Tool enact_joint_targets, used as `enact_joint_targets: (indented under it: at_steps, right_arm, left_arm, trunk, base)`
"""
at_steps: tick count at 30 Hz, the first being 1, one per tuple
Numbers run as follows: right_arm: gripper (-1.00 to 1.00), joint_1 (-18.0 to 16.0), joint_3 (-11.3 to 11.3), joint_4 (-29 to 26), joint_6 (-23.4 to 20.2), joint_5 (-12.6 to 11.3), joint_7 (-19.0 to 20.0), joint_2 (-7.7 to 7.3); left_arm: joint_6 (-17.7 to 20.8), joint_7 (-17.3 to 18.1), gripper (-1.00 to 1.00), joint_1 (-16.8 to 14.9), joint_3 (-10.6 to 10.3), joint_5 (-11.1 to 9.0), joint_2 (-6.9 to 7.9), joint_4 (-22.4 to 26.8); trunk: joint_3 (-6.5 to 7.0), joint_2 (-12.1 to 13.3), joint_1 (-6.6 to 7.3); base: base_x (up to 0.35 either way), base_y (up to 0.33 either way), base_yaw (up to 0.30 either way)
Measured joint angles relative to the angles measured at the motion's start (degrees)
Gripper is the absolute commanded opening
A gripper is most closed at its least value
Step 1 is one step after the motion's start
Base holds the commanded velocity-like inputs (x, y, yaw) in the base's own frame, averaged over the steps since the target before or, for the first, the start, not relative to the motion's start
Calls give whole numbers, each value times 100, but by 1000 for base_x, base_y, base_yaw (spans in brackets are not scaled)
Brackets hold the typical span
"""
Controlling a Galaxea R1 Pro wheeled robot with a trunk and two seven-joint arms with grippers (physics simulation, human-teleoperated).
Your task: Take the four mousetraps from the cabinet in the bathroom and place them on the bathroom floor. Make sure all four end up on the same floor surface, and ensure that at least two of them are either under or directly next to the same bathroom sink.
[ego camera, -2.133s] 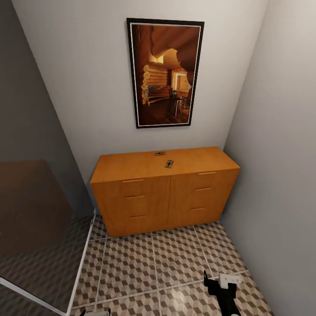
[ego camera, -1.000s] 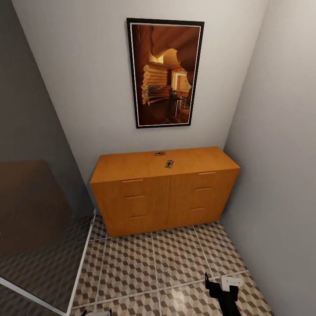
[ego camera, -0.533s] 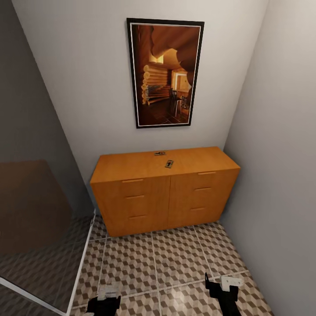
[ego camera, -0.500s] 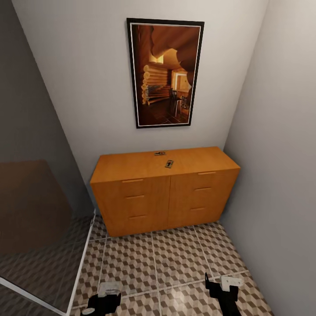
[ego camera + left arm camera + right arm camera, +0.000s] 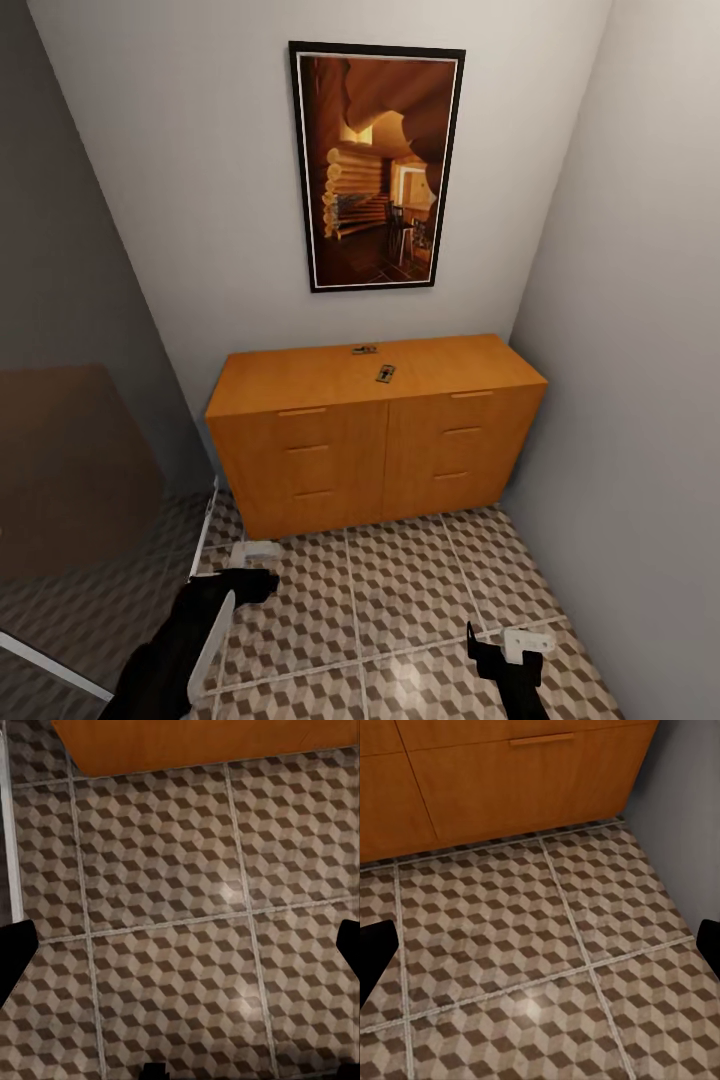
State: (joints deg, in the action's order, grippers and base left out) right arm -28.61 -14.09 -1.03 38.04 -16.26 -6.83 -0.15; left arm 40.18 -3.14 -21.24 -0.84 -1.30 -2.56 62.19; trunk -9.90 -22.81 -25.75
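From the head view, the cabinet (image 5: pixel 375 430) stands against the far wall under a framed picture (image 5: pixel 377 165), and two mousetraps lie on its flat top well apart from either tool: one mousetrap (image 5: pixel 364 350) at the back, the other mousetrap (image 5: pixel 385 374) just toward 5 o'clock of it. The left tool (image 5: pixel 250 572) hangs over the bathroom floor (image 5: pixel 400 590) at about 7 o'clock of the cabinet, beside a glass panel (image 5: pixel 80 520); the right tool (image 5: pixel 497 648) sits low at 5 o'clock. The left wrist view looks straight down on the floor tiles (image 5: pixel 180 937), with the cabinet's edge (image 5: pixel 210 742) at 12 o'clock and the left tool's dark fingertips (image 5: pixel 13 952) spread wide at both sides, holding nothing. The right wrist view adds the lower drawers (image 5: pixel 510 780) with a bar handle (image 5: pixel 541 739) and the grey side wall (image 5: pixel 686 817); its fingertips (image 5: pixel 375 949) are likewise spread and empty. Against half a second ago, the left arm has risen and reached forward toward the cabinet; the right tool is unmoved.
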Motion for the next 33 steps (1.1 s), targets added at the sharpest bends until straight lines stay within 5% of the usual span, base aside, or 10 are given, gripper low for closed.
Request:
enact_joint_targets:
  at_steps: [8, 15, 18, 25, 33]
  right_arm:
    - [100, 0, -1, 1, 0, 1, -1, 14]
    - [100, 0, 0, -1, 0, 0, 0, 8]
    - [100, 0, 1, -2, 0, 0, 0, 2]
    - [100, 0, 0, 0, 0, 1, 0, 1]
    - [100, 0, 0, -2, 0, 1, 0, 12]
  left_arm:
    - [1349, 11, 100, -48, -8, 12, 1, 1601]
    - [1513, 1, 100, -209, -3, 24, -6, 2457]
    - [1531, -6, 100, -526, -1, 26, -7, 2566]
    - [1603, -20, 100, -1552, 1, 19, -9, 2366]
    - [1664, -440, 100, -3274, 8, 16, -30, 831]
  trunk:
    - [0, 0, 0]
    - [0, 0, 0]
    - [1, 1, 0]
    - [0, 1, 0]
    - [1, 2, -1]
  base:
    - [0, 0, 0]
    - [0, 0, 0]
    - [0, 0, 0]
    - [0, 0, 0]
    - [0, 0, 0]
